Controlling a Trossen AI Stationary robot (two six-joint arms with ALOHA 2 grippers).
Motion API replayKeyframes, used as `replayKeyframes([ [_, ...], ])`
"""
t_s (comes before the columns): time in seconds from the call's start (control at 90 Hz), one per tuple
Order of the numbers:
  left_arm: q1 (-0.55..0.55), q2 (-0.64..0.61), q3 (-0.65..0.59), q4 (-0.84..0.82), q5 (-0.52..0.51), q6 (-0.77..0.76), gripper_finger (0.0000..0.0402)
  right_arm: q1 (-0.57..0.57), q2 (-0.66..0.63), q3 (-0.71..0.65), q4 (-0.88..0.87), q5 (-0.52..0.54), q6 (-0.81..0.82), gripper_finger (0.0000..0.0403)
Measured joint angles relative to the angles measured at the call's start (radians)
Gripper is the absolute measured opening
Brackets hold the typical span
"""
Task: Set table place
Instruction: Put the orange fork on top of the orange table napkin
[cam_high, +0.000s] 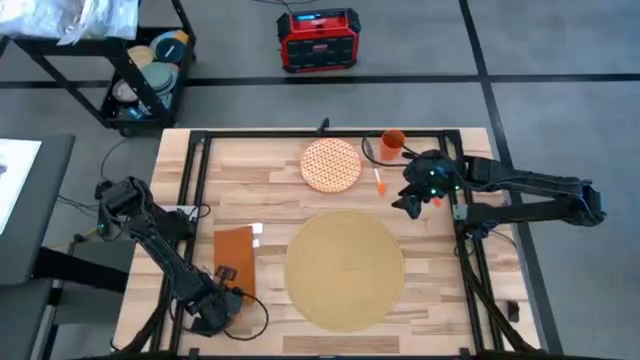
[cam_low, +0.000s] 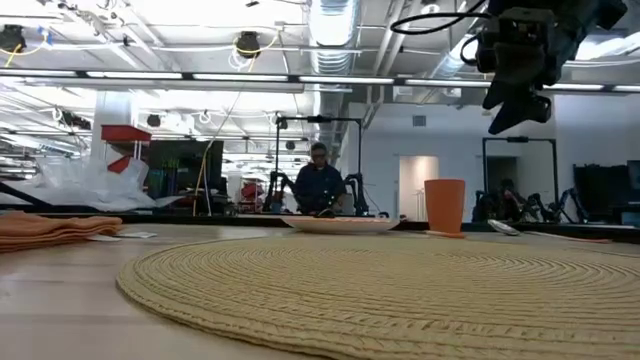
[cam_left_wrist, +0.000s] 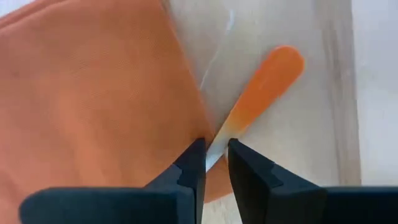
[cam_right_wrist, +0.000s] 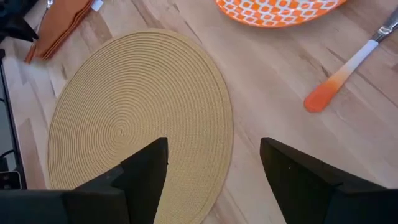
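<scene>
High view, near edge to far: the left gripper (cam_high: 222, 301) sits low at the near corner of the napkin (cam_high: 235, 259), on the wooden worktop (cam_high: 440, 300). Left wrist view shows its fingers (cam_left_wrist: 193, 163) nearly closed around the white part of the handle of an orange-and-white utensil (cam_left_wrist: 264, 84) lying at the napkin's edge; whether they already pinch it or only straddle it cannot be told. Just beside the napkin lies the large round woven placemat (cam_high: 345, 268), bare, filling the near centre of the worktop. Beyond it rests the orange-and-white patterned plate (cam_high: 331, 164), apart from the mat; farther right lie a second orange-handled utensil (cam_high: 379, 181) and, at the far edge, an orange cup (cam_high: 392, 143). The right gripper (cam_high: 410, 203) hovers above the worktop between the second utensil and the mat's far right rim, fingers (cam_right_wrist: 144, 163) spread wide and holding nothing. Judged step: the setting has barely begun, with the left arm taking up cutlery beside the napkin. The next move likely calls for a firm closure on the handle, then a level lift clear of the cloth so that the napkin is not dragged; the right arm is well placed to descend on the second utensil or the plate.
</scene>
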Motion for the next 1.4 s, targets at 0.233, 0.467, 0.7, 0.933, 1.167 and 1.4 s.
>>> replayKeyframes([
  [0.233,-0.002,-0.002,-0.016,0.022,0.001,0.112,0.0049,0.000,0.000,0.000,-0.007,0.000,0.000,0.0245],
  [0.467,0.001,0.000,-0.017,0.075,0.045,0.129,0.0006,0.000,0.000,0.000,-0.016,0.000,0.001,0.0245],
  [0.7,0.030,0.005,0.006,0.043,0.079,0.124,0.0000,-0.001,0.000,0.000,-0.035,0.008,0.001,0.0245],
  [0.933,0.064,0.005,0.113,-0.075,0.076,0.194,0.0000,-0.002,0.000,0.000,-0.035,0.061,0.000,0.0245],
  [1.167,0.102,0.005,0.207,-0.223,0.076,0.221,0.0000,-0.002,0.000,0.000,-0.036,0.079,-0.003,0.0245],
  [1.4,0.036,0.003,0.161,-0.489,0.080,0.116,0.0000,-0.002,0.000,0.000,-0.045,0.079,-0.051,0.0245],
])
